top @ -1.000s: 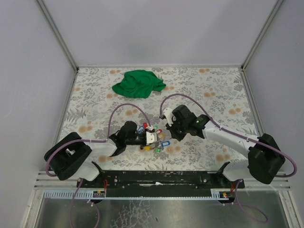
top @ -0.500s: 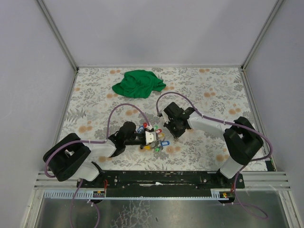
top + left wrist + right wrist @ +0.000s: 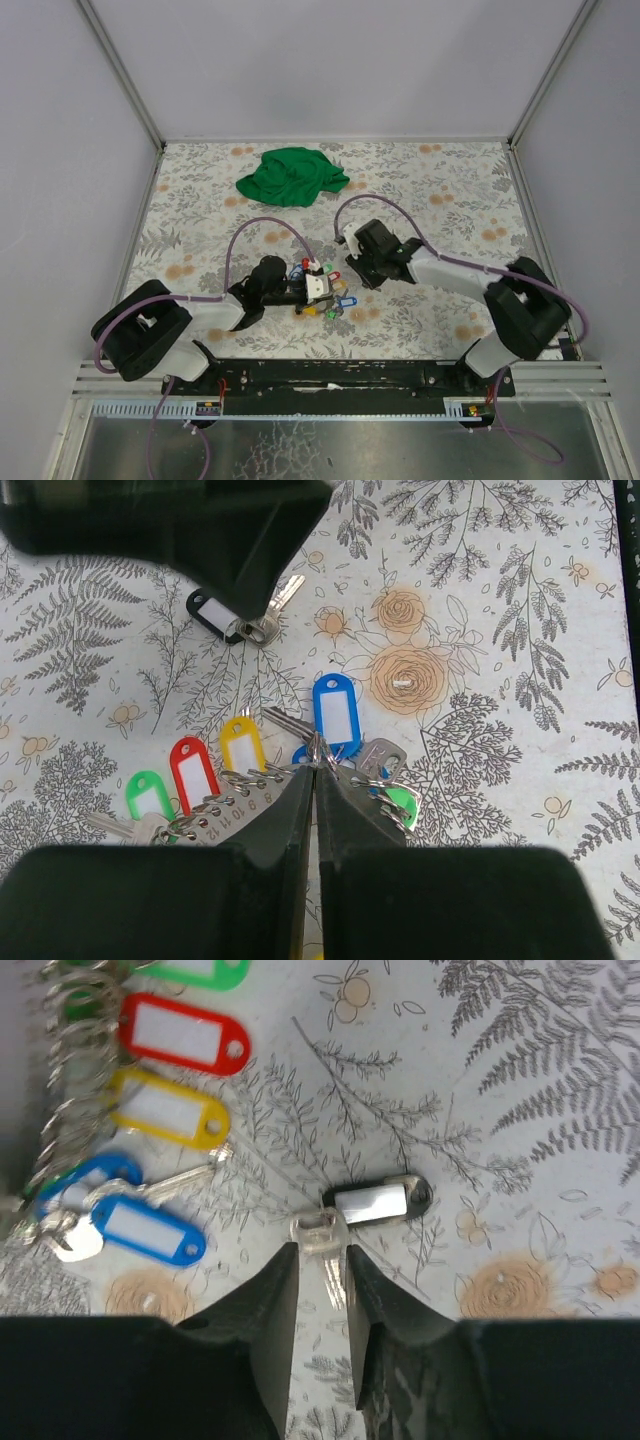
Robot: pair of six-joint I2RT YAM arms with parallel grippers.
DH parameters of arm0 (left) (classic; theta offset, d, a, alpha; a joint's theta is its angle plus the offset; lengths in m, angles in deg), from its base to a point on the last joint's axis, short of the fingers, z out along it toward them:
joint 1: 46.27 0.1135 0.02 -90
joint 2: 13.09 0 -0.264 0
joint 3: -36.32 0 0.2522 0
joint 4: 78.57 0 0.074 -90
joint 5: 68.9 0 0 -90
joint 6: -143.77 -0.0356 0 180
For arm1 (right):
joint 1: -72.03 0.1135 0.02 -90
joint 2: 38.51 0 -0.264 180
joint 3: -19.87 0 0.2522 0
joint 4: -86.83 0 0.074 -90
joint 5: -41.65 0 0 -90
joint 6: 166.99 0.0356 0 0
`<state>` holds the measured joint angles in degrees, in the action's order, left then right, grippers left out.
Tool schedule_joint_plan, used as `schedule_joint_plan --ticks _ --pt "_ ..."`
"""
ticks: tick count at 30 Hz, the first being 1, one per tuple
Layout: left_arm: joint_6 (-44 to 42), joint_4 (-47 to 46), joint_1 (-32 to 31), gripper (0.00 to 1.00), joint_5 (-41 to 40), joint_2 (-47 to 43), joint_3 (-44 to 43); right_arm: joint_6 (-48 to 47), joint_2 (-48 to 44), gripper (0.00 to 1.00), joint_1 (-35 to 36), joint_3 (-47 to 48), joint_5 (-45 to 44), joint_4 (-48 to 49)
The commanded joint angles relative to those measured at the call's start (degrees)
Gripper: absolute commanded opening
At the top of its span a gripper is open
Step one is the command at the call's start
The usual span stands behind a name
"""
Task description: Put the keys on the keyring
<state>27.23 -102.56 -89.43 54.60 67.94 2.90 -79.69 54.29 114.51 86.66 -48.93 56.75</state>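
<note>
My left gripper (image 3: 316,765) is shut, pinching the thin metal keyring (image 3: 318,746) just above the table. Keys with green (image 3: 150,794), red (image 3: 191,772), yellow (image 3: 243,746) and blue (image 3: 337,709) tags fan out from the keyring. A loose silver key (image 3: 326,1250) with a black tag (image 3: 372,1202) lies flat on the table. My right gripper (image 3: 321,1252) stands open over that key, whose blade lies between the fingertips with a gap on its left side. From above, the left gripper (image 3: 321,290) is at the bunch of keys (image 3: 330,302) and the right gripper is apart from it, to its right.
A crumpled green cloth (image 3: 292,175) lies at the back of the floral table (image 3: 450,190). Grey walls stand on three sides. Purple cables arch over both arms. A numbered metal plate (image 3: 225,812) hangs with the tagged keys.
The right gripper's jaws have come apart around the black-tagged key, and the right arm's elbow has swung inward. The left gripper has stayed still, shut on the keyring.
</note>
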Motion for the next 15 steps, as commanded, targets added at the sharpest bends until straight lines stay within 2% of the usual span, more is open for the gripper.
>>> schedule_joint_plan --ticks 1,7,12,15 --pt "2.37 -4.43 -0.28 0.0 -1.03 0.59 -1.14 -3.76 -13.12 0.34 -0.02 -7.23 4.64 10.78" --pt "5.18 -6.67 1.21 0.0 0.82 0.43 -0.52 -10.98 -23.42 0.36 0.06 -19.82 19.48 27.9" --pt "6.69 -8.33 1.93 0.0 2.64 0.31 -0.11 -14.36 -25.45 0.36 0.06 -27.69 26.13 41.55" --pt "6.87 -8.42 1.93 0.0 3.03 0.49 -0.25 -15.46 -24.65 0.36 0.15 -29.54 28.68 45.92"
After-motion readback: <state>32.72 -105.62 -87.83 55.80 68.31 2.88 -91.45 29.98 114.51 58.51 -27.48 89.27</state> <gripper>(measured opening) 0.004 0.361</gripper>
